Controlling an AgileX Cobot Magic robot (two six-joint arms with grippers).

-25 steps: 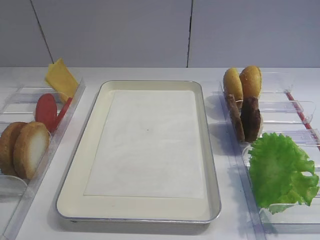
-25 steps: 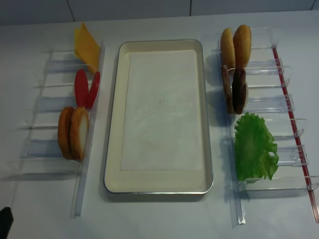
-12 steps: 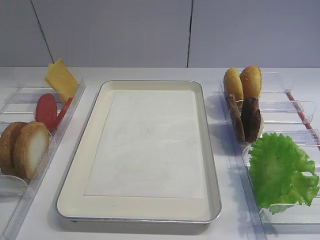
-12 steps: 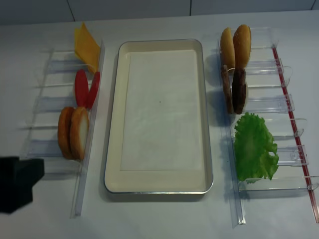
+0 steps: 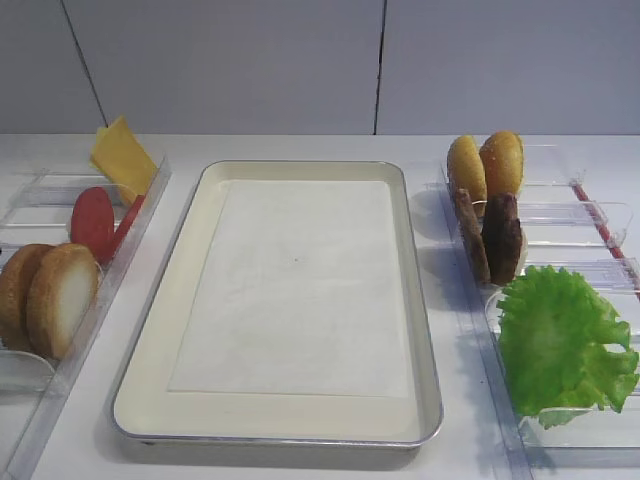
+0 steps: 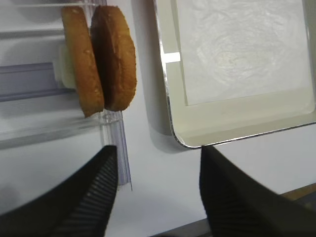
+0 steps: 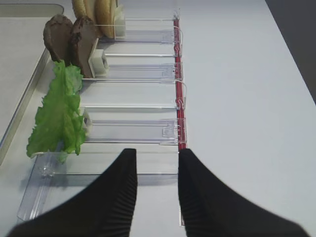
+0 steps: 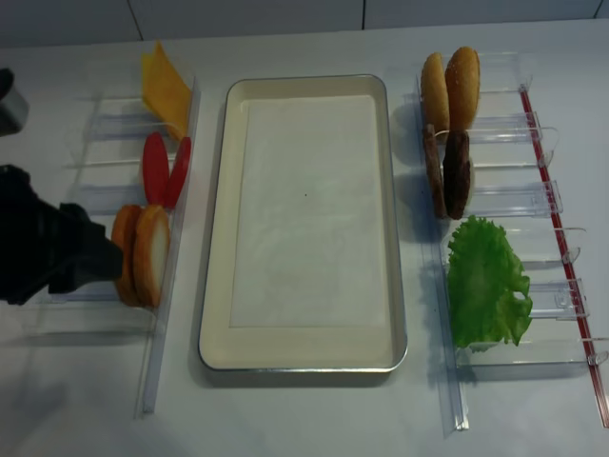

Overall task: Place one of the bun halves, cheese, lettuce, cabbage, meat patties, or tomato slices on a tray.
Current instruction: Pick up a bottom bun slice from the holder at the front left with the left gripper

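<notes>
Bun halves (image 6: 104, 58) stand on edge in the clear bin (image 6: 44, 79), upper left of the left wrist view, just beside the empty tray (image 6: 170, 129). Left gripper (image 6: 157, 190) has its jaws wide apart, nothing held; buns lie ahead and slightly left, faces across the jaw line. Left arm is nearer. Right gripper (image 7: 155, 190) has its jaws apart, empty, near the lettuce (image 7: 58, 116).
</notes>
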